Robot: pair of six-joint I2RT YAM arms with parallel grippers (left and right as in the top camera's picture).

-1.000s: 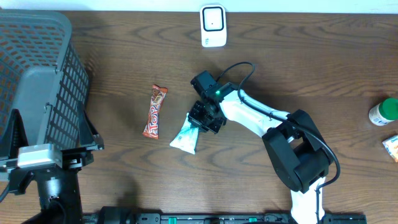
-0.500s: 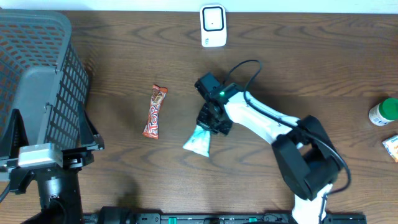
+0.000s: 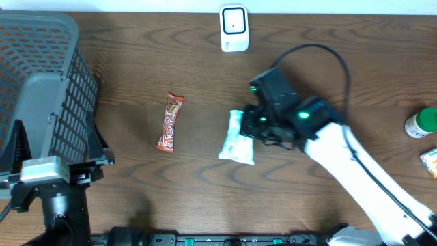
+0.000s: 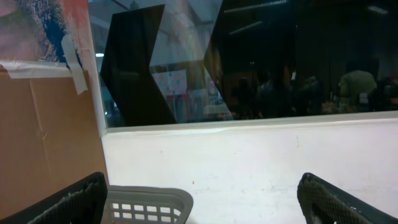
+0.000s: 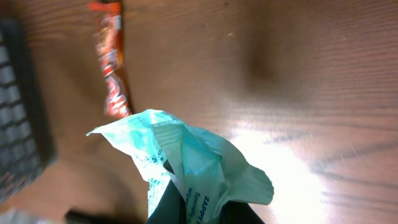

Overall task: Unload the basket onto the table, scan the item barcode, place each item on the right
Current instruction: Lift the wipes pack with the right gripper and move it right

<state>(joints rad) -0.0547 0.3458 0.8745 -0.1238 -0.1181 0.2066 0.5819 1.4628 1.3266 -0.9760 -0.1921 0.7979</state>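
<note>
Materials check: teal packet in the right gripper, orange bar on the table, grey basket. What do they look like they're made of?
Teal packet: thin plastic film, semi-glossy; it crumples and folds where it is pinched.
Orange bar: printed foil or plastic wrapper, shiny, with flattened sealed ends.
Grey basket: probably moulded plastic, matte, with open lattice walls.

Print on teal packet [image 5: 186, 158] blurred; lower end cut off

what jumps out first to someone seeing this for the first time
The right gripper holds a pale green packet at the centre. An orange candy bar lies to its left, with a grey basket beyond. A white scanner sits at the top of the overhead view.
</note>
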